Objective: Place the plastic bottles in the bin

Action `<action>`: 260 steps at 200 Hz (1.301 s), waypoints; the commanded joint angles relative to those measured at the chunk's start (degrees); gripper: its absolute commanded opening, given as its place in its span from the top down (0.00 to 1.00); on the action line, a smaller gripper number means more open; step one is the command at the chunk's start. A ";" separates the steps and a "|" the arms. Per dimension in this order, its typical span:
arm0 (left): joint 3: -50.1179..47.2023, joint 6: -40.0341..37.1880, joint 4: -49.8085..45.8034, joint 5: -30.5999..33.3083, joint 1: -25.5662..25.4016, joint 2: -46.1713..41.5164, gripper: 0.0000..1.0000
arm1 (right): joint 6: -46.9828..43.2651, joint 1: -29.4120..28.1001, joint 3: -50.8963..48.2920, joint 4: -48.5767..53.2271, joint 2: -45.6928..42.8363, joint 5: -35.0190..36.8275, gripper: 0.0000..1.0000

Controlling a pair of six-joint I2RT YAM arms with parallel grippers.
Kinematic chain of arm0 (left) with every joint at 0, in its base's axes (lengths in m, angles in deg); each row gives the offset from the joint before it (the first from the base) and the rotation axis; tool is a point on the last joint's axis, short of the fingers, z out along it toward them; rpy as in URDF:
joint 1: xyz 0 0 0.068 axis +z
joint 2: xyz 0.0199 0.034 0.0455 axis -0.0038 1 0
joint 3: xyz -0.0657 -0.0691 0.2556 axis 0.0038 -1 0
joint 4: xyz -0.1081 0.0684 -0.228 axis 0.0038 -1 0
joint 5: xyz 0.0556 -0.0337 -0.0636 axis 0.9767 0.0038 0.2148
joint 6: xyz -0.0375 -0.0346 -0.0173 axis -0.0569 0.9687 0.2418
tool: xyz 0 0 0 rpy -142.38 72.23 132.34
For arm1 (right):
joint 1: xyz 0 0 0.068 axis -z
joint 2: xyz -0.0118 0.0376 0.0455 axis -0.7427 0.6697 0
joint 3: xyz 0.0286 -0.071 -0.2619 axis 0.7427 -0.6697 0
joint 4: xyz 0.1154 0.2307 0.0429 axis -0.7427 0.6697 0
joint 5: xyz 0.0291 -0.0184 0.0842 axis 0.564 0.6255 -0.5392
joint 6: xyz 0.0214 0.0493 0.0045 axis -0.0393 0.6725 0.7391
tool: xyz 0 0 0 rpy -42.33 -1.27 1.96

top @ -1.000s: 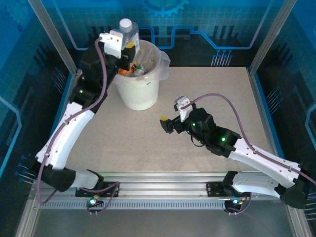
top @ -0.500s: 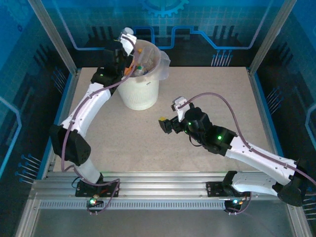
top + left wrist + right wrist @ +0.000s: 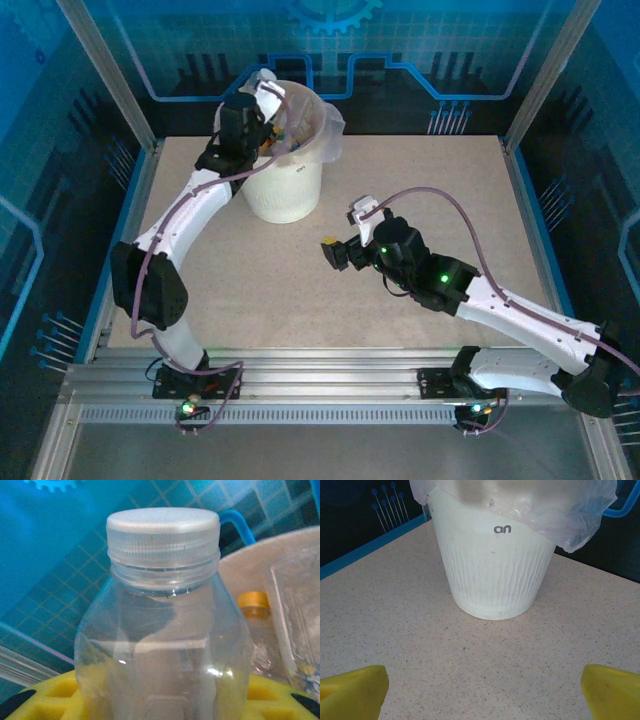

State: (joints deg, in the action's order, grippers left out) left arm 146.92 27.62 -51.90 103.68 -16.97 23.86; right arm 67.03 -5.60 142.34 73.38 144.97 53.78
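**While left hand gripped a clear bottle at the bin, right hand sat open on the table side**

As the top view showed it, the left hand (image 3: 258,100) was up at the left side of the bin's mouth, its arm stretched far across the table (image 3: 420,180). It was clenched on a clear bottle (image 3: 162,630). In the left wrist view that bottle stood upright and close to the lens, with its white ribbed cap (image 3: 163,527) on and yellow pads (image 3: 40,700) showing at both lower corners beside it. Behind it on the right sat an orange-capped bottle (image 3: 255,602) and another clear plastic piece (image 3: 297,615), both against a pale curved surface. Whether that surface was the liner or the bin wall could not be told.

The bin (image 3: 285,185) stood upright on the far left part of the table, with more bottles (image 3: 285,135) piled inside. The exact count was not readable.

The right hand (image 3: 333,252) was released, jaws wide apart, holding nothing. It sat well above the table's middle, well apart from the bin and pointed toward it. In the right wrist view its yellow fingertips (image 3: 352,690) showed at the two bottom corners, with bare table between them. The white bin wall was straight ahead, with small grey lettering on it. A translucent liner (image 3: 570,515) hung over the rim.
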 commanded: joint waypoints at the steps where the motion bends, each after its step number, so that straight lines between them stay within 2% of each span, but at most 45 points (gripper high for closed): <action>1: -2.63 -0.74 2.73 -2.38 -0.21 -2.03 0.53 | 0.93 0.55 1.62 0.21 -0.23 1.24 0.00; 67: -5.86 3.90 -1.73 -13.02 -0.21 -7.27 0.20 | 1.02 0.65 1.45 0.18 -0.41 1.66 0.00; 89: -7.17 6.25 -2.45 -18.70 -0.13 -10.27 0.19 | 1.02 0.74 1.45 0.22 -0.27 1.66 0.00; 123: -9.05 12.61 -3.03 -33.31 1.26 -15.13 0.19 | 1.20 0.92 1.53 0.36 -0.07 1.51 0.00; 140: -9.15 15.23 -2.86 -36.62 1.53 -16.65 0.20 | 1.37 1.01 1.56 0.62 -0.05 1.58 0.00; 168: -9.00 19.88 -1.75 -36.43 1.90 -18.97 0.20 | 1.87 1.00 1.93 1.63 -0.19 2.69 0.00; 206: -10.32 26.55 -1.15 -30.76 2.16 -23.49 0.19 | 3.43 1.70 2.67 4.47 -0.40 5.21 0.00; 244: -17.24 33.69 -1.62 -23.44 2.35 -31.31 0.02 | 4.96 2.76 1.99 7.07 -1.91 9.34 0.00; 260: -22.66 36.79 -0.96 -20.11 2.41 -35.88 0.01 | 5.44 3.15 0.94 7.59 -3.43 11.62 0.00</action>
State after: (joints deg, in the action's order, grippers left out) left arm 129.98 57.37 -54.04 76.86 -15.05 -5.93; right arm 70.49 -3.31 143.17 78.82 144.49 60.23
